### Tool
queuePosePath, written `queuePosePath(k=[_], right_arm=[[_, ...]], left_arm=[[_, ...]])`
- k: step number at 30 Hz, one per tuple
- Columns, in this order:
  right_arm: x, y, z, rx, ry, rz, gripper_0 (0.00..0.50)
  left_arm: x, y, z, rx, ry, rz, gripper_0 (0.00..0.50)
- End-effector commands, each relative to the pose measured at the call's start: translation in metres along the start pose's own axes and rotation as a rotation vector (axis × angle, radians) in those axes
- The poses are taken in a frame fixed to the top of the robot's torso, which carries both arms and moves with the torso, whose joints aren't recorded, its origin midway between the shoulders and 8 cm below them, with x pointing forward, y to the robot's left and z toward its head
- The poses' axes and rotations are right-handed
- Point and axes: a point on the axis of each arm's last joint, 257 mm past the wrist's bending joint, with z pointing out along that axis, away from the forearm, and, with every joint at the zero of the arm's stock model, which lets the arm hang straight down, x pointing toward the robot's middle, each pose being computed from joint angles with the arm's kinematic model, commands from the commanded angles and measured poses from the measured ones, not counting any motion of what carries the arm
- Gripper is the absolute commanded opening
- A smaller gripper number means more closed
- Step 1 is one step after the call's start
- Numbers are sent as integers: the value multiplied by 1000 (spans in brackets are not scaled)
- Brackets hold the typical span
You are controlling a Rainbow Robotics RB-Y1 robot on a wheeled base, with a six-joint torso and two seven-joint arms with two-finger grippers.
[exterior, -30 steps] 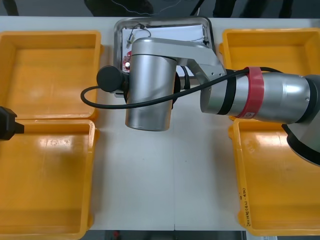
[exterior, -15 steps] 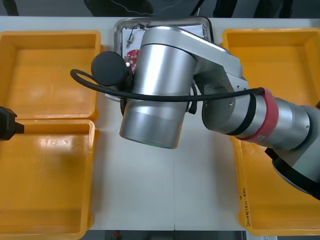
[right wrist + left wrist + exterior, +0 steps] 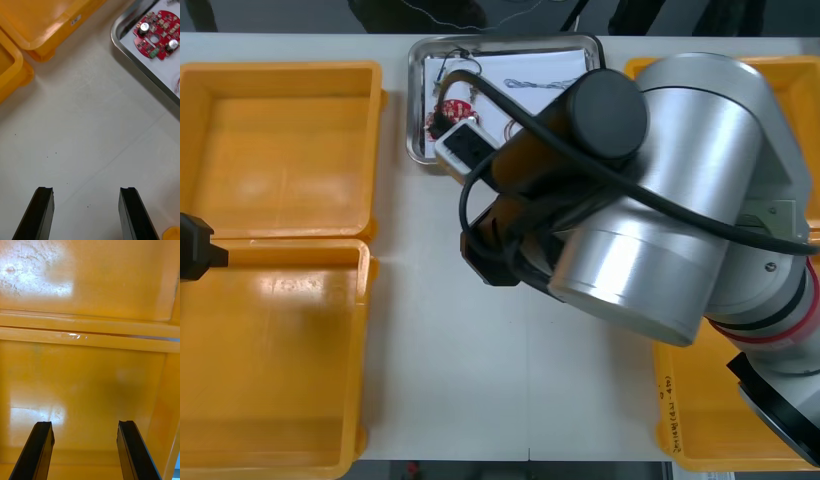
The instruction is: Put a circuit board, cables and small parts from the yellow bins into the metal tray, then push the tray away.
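The light surface (image 3: 440, 380) carries four yellow bins (image 3: 280, 150), two at each side, and those on the left have bare floors. The right arm (image 3: 660, 230), a bulky silver body, hangs over the middle and right of the surface and hides part of the right-hand bins. The metal tray (image 3: 416, 100) sits at the far edge between the bins, white inside. The right hand (image 3: 86, 195) hovers above bare surface just short of the tray's corner, its fingers spread wide with nothing between them. The left hand (image 3: 85, 427) waits over the left bins, near the wall where the two meet, fingers also spread and empty. The round red circuit board (image 3: 156, 34) lies flat in the tray beside its rim, and a thin twisted cable (image 3: 530, 83) lies farther in on the white.
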Motion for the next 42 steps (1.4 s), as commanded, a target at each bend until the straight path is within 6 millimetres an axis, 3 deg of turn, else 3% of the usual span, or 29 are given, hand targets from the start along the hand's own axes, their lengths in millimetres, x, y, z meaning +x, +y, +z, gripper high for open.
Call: queuePosePath(k=[1,11,19,32,42], right_arm=[[10,-39,-15,36,-39,216,500],[45,-125,-33,133,-39,479,500],[91,-188,-57,167,1,632,500],[152,-249,-69,263,70,809,500],[206,-272,-74,304,176,860,500]], left_arm=[[-4,15,-14,-47,-23,101,500],[-4,15,-14,-47,-23,101,500],[-4,15,-14,-47,-23,101,500],[-4,15,-14,-47,-23,101,500],[-4,15,-14,-47,-23,101,500]])
